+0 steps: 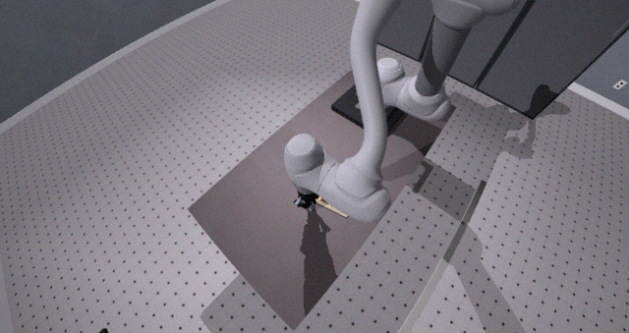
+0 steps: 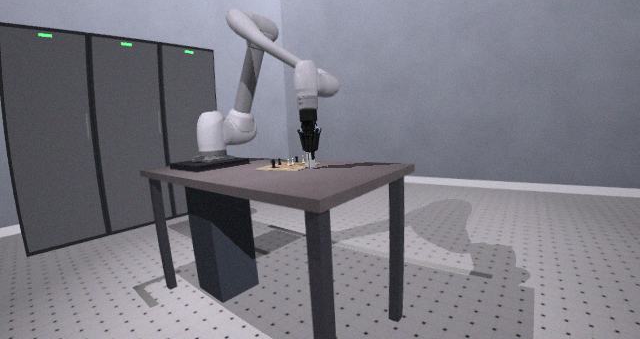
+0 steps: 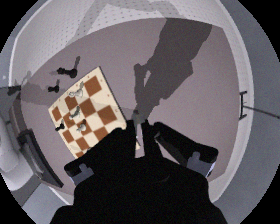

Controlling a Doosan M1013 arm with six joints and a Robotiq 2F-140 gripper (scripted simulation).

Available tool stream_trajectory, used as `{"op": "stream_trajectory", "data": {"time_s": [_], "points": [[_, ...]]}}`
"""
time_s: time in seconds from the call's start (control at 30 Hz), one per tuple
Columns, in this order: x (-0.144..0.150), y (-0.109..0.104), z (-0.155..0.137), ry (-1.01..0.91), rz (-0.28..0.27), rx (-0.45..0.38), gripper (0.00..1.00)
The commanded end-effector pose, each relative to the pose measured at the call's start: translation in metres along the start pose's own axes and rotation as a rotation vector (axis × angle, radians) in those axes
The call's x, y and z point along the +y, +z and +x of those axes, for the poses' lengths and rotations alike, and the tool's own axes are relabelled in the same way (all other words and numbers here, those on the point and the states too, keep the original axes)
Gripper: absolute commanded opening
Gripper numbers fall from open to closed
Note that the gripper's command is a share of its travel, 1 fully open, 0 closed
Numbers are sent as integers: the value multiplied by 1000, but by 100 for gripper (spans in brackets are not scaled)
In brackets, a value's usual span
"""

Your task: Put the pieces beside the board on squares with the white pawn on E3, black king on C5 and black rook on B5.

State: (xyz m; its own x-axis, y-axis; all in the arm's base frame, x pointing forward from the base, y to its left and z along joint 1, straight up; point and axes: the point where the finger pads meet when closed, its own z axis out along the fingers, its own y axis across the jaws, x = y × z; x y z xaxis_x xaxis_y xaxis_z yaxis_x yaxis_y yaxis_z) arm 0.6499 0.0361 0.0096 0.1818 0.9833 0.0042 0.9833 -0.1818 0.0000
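Note:
My gripper [image 1: 311,207] [image 2: 310,159] [image 3: 138,118] points straight down, low over the table, just off the board's edge. Its fingers are nearly together, shut on the white pawn, which they mostly hide. A tall black piece, likely the black king [image 3: 68,72], and a shorter one, likely the black rook [image 3: 53,89], are beside the board's far left side in the wrist view. The board [image 1: 339,212] [image 3: 111,96] is partly hidden by the arm in the top view and by the gripper in the wrist view. Its edge letters are too small to read.
On the board are white pieces [image 3: 76,93] [image 3: 75,113] [image 3: 81,127] and a black piece [image 3: 60,126] near its left edge. The arm's black base plate [image 1: 346,108] [image 2: 210,164] is at the back of the table [image 1: 246,215] [image 2: 280,184].

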Motion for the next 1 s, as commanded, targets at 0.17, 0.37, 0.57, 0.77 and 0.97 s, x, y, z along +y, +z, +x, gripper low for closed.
{"op": "stream_trajectory", "data": {"time_s": [0.17, 0.37, 0.57, 0.77, 0.97], "points": [[0, -25, 0, 0, 0, 0, 0], [0, -55, 0, 0, 0, 0, 0], [0, -93, 0, 0, 0, 0, 0], [0, -100, 0, 0, 0, 0, 0], [0, -100, 0, 0, 0, 0, 0]]}}
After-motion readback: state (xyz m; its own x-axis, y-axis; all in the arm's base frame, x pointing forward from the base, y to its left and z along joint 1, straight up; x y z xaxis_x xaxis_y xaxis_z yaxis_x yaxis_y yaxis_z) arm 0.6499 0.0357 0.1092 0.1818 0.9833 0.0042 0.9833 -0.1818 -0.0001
